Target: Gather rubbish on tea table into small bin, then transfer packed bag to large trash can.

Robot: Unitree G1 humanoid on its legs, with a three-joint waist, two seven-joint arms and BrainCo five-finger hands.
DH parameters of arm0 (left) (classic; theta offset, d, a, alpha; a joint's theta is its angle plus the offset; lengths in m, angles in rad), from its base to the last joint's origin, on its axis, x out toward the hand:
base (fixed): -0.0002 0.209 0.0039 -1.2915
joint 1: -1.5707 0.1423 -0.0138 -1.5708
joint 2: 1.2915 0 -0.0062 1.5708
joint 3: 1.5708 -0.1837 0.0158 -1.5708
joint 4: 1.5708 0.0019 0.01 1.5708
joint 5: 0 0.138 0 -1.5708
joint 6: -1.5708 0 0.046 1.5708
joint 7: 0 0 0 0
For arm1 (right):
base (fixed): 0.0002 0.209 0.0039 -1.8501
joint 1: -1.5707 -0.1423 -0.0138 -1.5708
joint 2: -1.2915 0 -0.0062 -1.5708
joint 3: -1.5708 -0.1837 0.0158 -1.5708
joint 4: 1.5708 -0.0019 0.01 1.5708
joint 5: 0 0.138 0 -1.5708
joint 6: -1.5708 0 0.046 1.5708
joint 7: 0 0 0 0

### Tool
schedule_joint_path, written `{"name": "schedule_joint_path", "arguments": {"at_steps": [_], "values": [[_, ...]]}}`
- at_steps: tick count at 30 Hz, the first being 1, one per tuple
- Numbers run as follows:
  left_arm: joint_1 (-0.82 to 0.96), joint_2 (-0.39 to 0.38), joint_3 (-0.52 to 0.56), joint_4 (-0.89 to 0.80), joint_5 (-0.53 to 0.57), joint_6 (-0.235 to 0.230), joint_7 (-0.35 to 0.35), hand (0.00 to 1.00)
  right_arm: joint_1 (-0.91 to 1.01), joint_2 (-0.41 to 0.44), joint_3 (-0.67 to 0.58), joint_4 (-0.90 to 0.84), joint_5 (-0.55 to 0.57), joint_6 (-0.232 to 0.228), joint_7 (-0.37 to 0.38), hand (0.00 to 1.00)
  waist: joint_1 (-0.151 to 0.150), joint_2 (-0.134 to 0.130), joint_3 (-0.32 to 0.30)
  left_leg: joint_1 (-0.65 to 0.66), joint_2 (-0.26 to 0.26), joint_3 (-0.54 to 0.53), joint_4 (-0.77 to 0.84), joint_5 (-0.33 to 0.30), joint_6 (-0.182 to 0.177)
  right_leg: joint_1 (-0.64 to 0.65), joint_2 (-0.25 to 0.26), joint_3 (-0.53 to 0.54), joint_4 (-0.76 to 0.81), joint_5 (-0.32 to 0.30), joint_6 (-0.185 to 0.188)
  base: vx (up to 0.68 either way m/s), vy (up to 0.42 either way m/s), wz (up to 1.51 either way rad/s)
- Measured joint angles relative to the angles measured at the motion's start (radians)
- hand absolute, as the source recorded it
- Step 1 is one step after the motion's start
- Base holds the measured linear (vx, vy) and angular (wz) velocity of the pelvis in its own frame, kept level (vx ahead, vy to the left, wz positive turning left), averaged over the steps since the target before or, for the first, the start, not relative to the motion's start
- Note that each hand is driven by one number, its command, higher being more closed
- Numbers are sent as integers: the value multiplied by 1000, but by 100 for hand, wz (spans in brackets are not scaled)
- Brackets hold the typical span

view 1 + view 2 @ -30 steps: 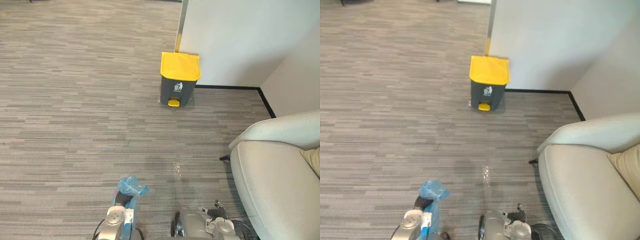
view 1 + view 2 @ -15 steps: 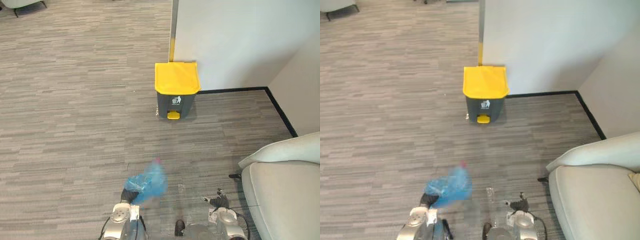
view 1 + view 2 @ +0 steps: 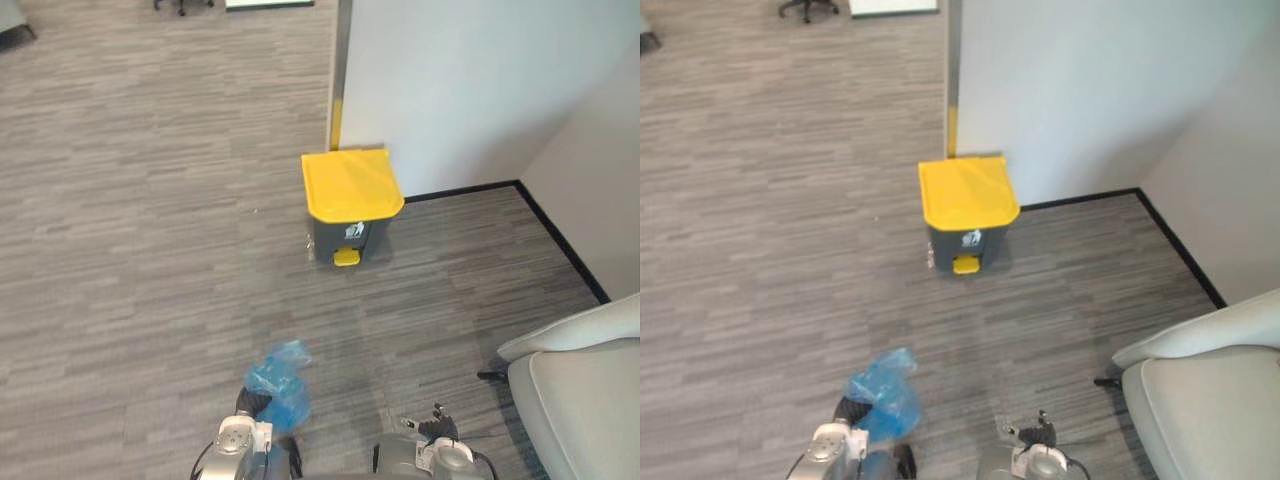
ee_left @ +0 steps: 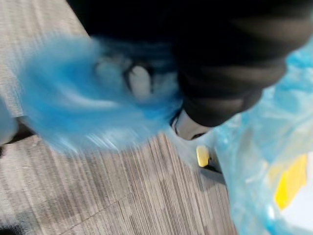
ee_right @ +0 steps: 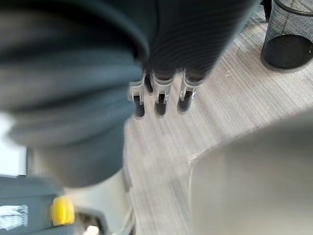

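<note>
Mesh bin past right hand

"Where do the two eye views sit?"

"High up and well back from the yellow-lidded pedal bin, tilted down over the carpet toward it. Both share the bin, the white wall behind it and the armchair off to its side."

"And the wrist views?"

"Low and very close. The left peers past the blue bag, the right along the right hand. Both catch the bin's yellow pedal."
</note>
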Motion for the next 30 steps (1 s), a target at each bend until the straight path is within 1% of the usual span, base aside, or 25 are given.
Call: {"name": "schedule_joint_path", "arguments": {"at_steps": [1,2,3,4,5,7,9,10,11,12,13,14,15,17,18,19,20,22,23,25,26,27,28,29,30], "values": [[-4,13,-1,13,-1,-2,1,100,-4,0,8,0,0,-1,0,0,-5,-4,0,25,3,-3,-9,-1,-2,-19,24,-27,-161,53,-17,428,-135,13],[-3,24,0,13,-2,-4,1,100,-1,0,14,0,0,-1,-1,0,-10,-20,-2,44,-11,-13,-17,-8,-14,-7,35,-30,-301,144,-15,530,-154,29],[-15,21,6,31,-2,-7,3,100,-4,-15,16,3,1,-3,2,0,-22,-16,10,65,-9,-48,-22,-22,-35,15,51,-31,-345,235,-70,425,-102,5],[-20,13,10,39,-2,-11,2,100,-30,-36,17,8,-7,-2,0,0,-9,25,9,68,15,-82,-42,-15,-28,24,85,-25,-362,230,-73,410,-101,-14],[-23,12,8,39,-2,-14,1,100,-40,-42,13,6,-9,-3,0,0,-7,35,15,70,17,-104,-44,-3,-28,19,91,-24,-349,208,-79,372,-120,-25],[-41,12,-1,43,0,-14,-1,100,-38,-43,-13,12,-8,2,0,0,-19,44,18,74,28,-139,-12,19,-57,33,89,-41,-314,150,-88,387,-157,17],[-53,1,0,36,2,-13,-2,100,-2,-31,-23,-5,0,8,-2,0,-21,44,19,36,62,-163,175,27,-71,118,95,-69,-346,121,-96,336,-124,36],[-57,-15,2,26,2,-13,-3,100,14,-30,-12,-14,0,7,-1,0,-22,44,20,-34,93,-166,371,70,-100,187,102,-80,-390,119,-97,305,-60,21],[-44,-24,15,1,3,-13,-7,100,22,-23,-2,-22,1,7,0,0,-14,43,21,-102,136,-157,555,60,-96,248,109,-79,-435,116,-103,281,-31,7],[-33,-37,22,-16,4,-14,-9,100,27,-16,-4,-36,2,7,-1,0,-10,42,20,-142,156,-140,633,31,-79,281,111,-78,-453,110,-109,250,26,-13],[-21,-49,22,-34,5,-13,-10,100,30,-9,-4,-50,3,2,-1,0,0,36,18,-199,172,-110,670,-1,-58,315,110,-69,-476,102,-111,226,48,-20],[-16,-58,20,-38,5,-13,-17,100,28,-4,-10,-51,3,0,-1,0,10,31,13,-237,175,-87,637,-22,-42,335,106,-59,-494,101,-107,230,62,-25],[-16,-63,20,-38,6,-13,-22,100,25,0,-15,-50,4,0,-1,0,21,30,13,-261,172,-75,580,-30,-36,350,103,-49,-506,100,-104,229,105,-29],[-16,-67,19,-38,7,-13,-29,100,21,3,-19,-44,4,1,-2,0,33,22,12,-294,136,-81,382,-25,-32,364,83,-30,-513,90,-78,208,151,-27],[-16,-68,19,-37,7,-13,-30,100,19,1,-22,-42,4,1,-2,0,33,20,13,-292,96,-103,203,26,-36,375,63,-15,-515,81,-51,256,234,-33],[-16,-72,19,-33,7,-14,-29,100,20,-6,-27,-37,4,1,-2,0,35,28,9,-287,70,-134,74,138,-58,377,55,9,-510,69,-23,349,317,-45],[-15,-72,20,-27,7,-15,-29,100,19,-14,-30,-28,4,2,-2,0,40,31,7,-268,59,-138,45,209,-55,378,55,32,-506,63,-5,387,305,-38],[-26,-48,19,-8,7,-15,-27,100,20,6,-31,4,4,7,-2,0,35,-11,-12,-246,0,-99,20,197,-21,395,4,66,-556,67,31,324,236,-14],[-32,-41,19,-9,8,-15,-27,100,27,6,-31,9,3,9,-1,0,37,-15,-14,-247,-12,-92,25,185,-14,405,-7,75,-569,69,36,246,195,-1],[-36,-22,18,-9,9,-15,-27,100,25,2,-37,12,2,9,-2,0,35,-15,-14,-232,-41,-82,45,137,6,419,-38,83,-555,61,54,212,165,-11],[-35,-21,18,-9,8,-14,-28,100,23,1,-42,18,2,8,-1,0,36,-11,-13,-220,-46,-76,63,87,13,396,-49,104,-471,45,82,184,171,-37],[-27,-21,14,-9,8,-14,-27,100,20,0,-45,30,1,8,-1,0,36,-5,-13,-198,-43,-64,71,57,9,347,-51,132,-344,38,93,195,187,-38],[-20,-18,5,-9,8,-14,-27,100,21,1,-45,35,1,8,0,0,35,-5,-12,-186,-44,-60,69,47,11,311,-54,145,-245,40,99,231,161,-28],[-4,-2,-37,-9,8,-13,-29,100,26,11,-48,23,10,4,5,0,28,-17,-11,-124,-60,-54,70,12,16,173,-77,175,66,123,151,243,111,-12],[2,1,-47,-9,8,-9,-28,100,26,10,-46,14,7,5,6,0,21,-19,-6,-99,-60,-54,74,-5,22,132,-84,172,166,129,142,302,67,-10]]}}
